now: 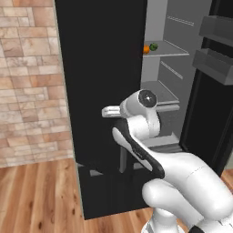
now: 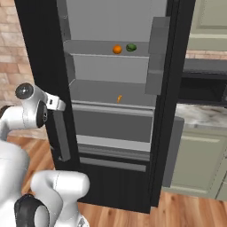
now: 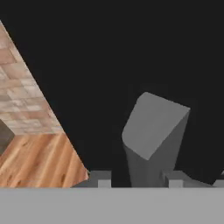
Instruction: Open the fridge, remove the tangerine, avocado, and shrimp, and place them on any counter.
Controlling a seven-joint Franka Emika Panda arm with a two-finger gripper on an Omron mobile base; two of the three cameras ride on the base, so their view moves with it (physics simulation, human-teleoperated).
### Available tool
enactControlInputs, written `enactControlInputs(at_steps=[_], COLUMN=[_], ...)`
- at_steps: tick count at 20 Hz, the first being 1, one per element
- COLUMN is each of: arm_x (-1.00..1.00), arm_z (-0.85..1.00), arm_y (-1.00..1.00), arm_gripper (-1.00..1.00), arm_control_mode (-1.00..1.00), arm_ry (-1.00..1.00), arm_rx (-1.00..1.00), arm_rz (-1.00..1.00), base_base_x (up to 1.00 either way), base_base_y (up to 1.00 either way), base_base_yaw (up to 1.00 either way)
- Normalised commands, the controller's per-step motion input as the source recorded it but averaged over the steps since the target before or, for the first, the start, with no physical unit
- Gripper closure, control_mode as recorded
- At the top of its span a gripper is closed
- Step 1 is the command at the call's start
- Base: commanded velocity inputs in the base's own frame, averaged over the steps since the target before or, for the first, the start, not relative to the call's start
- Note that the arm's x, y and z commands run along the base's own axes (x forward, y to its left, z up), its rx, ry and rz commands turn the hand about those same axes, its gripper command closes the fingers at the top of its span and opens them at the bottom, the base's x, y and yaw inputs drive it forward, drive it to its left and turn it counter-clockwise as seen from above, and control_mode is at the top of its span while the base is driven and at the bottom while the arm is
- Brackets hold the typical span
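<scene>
With the fridge (image 2: pixel 111 111) standing open before the base, I see its light grey interior exposed between two black doors. On an upper shelf (image 2: pixel 102 48) sit the tangerine (image 2: pixel 117 49) and the avocado (image 2: pixel 131 47), side by side near the shelf's right end, with the tangerine to the left and the two just beside each other; from the left base view the same pair appears at the shelf's front left corner, tangerine (image 1: pixel 146 49) and avocado (image 1: pixel 154 46). One shelf lower, the shrimp (image 2: pixel 119 98) lies near the front edge, roughly below the tangerine. Right of the fridge, the table (image 2: pixel 201 116) of marbled stone runs over sage-green cabinets (image 2: pixel 195 159), with a black microwave (image 2: pixel 201 86) above it.

My arm reaches toward the left door (image 1: pixel 98 104). In the hand view, the end effector (image 3: pixel 136 181) has its two finger tips either side of the grey door handle (image 3: pixel 153 135), whose end rises between them against the black door face. I judge the end effector open around this handle, though actual contact at the tips is cut off at the frame's bottom. Brick wall (image 1: pixel 27 82) and wooden floor (image 1: pixel 41 195) lie left of the fridge.
</scene>
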Motion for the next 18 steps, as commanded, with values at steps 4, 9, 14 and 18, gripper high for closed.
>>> enactControlInputs(at_steps=[4,9,14,18], arm_x=[-0.98,-0.89,-1.0,-0.67], arm_z=[0.54,0.5,0.64,0.31], arm_y=[1.0,0.9,-0.53,-1.0], arm_gripper=[1.0,-1.0,-1.0,-1.0], arm_control_mode=[-1.0,-1.0,-1.0,-1.0], arm_ry=[0.17,0.07,-0.17,-0.04], arm_rx=[0.09,0.04,0.0,0.0], arm_rz=[0.23,0.19,0.01,-0.06], base_base_x=[0.0,0.0,0.0,0.0], base_base_y=[0.0,0.0,0.0,0.0], base_base_yaw=[0.0,0.0,0.0,0.0])
